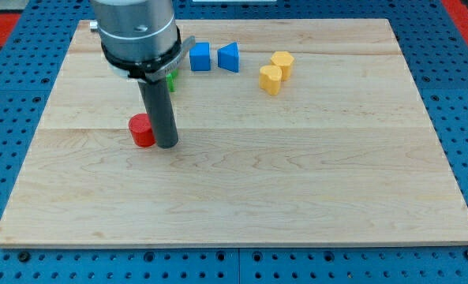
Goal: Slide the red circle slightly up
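The red circle (pixel 141 129) is a short red cylinder lying on the wooden board (pixel 297 173), left of the middle. My tip (pixel 166 145) stands on the board right next to the red circle, at its right side and slightly lower in the view; it looks to be touching or nearly touching it. The rod and the arm's grey body (pixel 135 35) rise above it and hide part of the board behind.
A green block (pixel 171 80) is mostly hidden behind the rod, above the red circle. Two blue blocks (pixel 200 56) (pixel 229 57) lie near the view's top. Two yellow blocks (pixel 271 79) (pixel 282 62) lie to their right.
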